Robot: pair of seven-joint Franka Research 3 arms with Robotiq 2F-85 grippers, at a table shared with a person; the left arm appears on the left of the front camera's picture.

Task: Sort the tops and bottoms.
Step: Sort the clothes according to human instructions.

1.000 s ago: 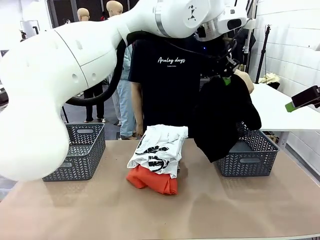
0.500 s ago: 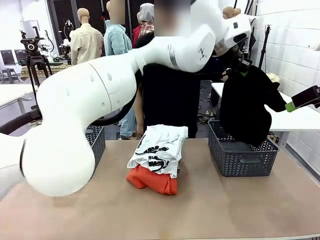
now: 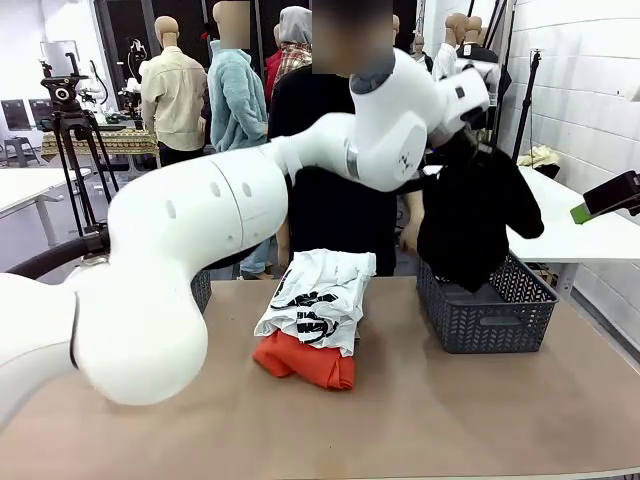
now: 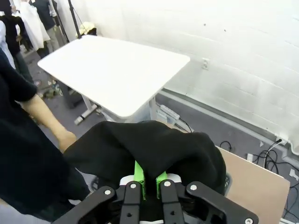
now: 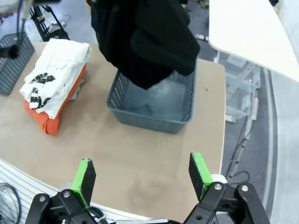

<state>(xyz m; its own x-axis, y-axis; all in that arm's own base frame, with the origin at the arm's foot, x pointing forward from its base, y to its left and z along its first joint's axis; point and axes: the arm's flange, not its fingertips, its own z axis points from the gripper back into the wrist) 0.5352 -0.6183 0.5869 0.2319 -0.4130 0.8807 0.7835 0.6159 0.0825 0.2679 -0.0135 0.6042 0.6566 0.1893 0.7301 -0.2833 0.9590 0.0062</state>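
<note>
Tops lie stacked at the middle of the brown table (image 3: 450,420), toward its far half: a folded white tee (image 3: 318,300) with black print on a bright orange garment (image 3: 300,362), whose near edge sticks out from under the tee. The print is bold, but no words can be read in it. Bare tabletop runs all along the near side, and a clear strip lies between the stack and the grey woven basket (image 3: 485,320) to its right. That basket stands at the far right of the table, close beside the right edge. The left gripper (image 4: 150,176) reaches across to the far right, its green pads clenched on a bunched fold of a black garment (image 3: 470,215). The garment hangs over the basket, its lowest fold at about rim level; whether it touches the rim cannot be told. The right gripper (image 5: 140,161) hovers high over the near right edge of the table, jaws spread wide with nothing between them. A second grey basket (image 5: 11,60) stands at the far left. A person in a black T-shirt (image 3: 335,180) stands at the far side, one hand (image 3: 408,235) just beside the hanging garment. A white side table (image 4: 112,74) stands beyond the right edge.
</note>
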